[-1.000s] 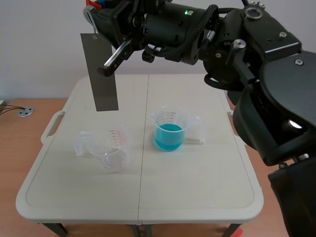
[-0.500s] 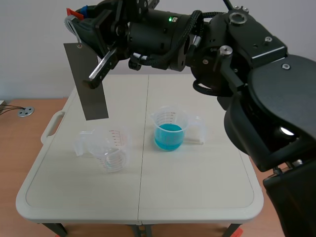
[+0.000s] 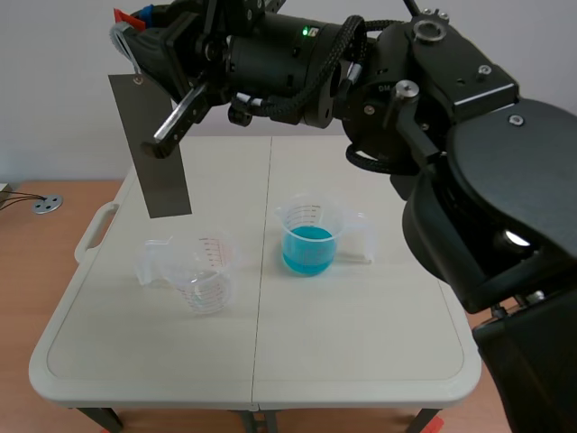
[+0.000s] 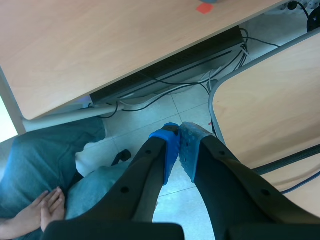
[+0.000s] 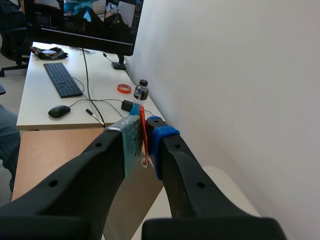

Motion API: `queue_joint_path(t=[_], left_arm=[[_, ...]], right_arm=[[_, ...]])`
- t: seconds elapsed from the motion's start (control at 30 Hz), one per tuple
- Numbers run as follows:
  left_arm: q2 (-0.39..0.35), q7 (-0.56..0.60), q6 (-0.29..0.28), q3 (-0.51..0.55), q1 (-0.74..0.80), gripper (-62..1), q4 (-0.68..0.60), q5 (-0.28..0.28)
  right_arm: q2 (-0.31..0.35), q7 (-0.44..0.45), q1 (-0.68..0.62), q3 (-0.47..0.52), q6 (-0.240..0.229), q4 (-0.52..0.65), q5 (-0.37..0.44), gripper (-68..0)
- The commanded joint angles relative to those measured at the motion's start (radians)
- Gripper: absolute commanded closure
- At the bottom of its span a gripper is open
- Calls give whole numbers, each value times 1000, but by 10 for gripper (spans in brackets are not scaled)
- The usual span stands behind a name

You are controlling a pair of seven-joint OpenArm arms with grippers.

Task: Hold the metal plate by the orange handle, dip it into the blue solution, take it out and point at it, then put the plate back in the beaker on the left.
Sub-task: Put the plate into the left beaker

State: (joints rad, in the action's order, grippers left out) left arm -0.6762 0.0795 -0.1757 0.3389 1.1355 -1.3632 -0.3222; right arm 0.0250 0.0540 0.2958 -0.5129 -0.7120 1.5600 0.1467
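The grey metal plate [image 3: 151,149] hangs slightly tilted from its orange handle [image 3: 132,16], high over the table's left side, with its lower edge above and a little behind the empty clear beaker [image 3: 200,275]. My right gripper [image 3: 135,29] comes in from the right across the top and is shut on the orange handle [image 5: 142,127]; in the right wrist view the gripper [image 5: 144,135] pinches it between its pads. The beaker of blue solution [image 3: 309,239] stands near the table's middle. My left gripper [image 4: 179,135] is shut on nothing and hangs over the floor beside the table.
The white folding table [image 3: 361,361] carries only the two beakers. My right arm's bulk fills the upper right of the scene view. A person's hand [image 4: 42,207] and jeans show below the left gripper. A desk with a keyboard [image 5: 62,79] lies beyond.
My right arm has swung the plate a little further leftward over the left beaker's side. The plate is tilted a little more now.
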Motion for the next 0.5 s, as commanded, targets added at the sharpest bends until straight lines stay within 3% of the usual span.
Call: queue_joint_path(t=[0.0, 0.47], left_arm=[[-3, 7, 1, -2, -3, -23, -3, -4], [-3, 7, 1, -2, -3, -23, -3, -4]], right_arm=[[-6, 19, 14, -6, 5, -1, 16, -15], [-6, 87, 14, -6, 4, -119, 15, -15]])
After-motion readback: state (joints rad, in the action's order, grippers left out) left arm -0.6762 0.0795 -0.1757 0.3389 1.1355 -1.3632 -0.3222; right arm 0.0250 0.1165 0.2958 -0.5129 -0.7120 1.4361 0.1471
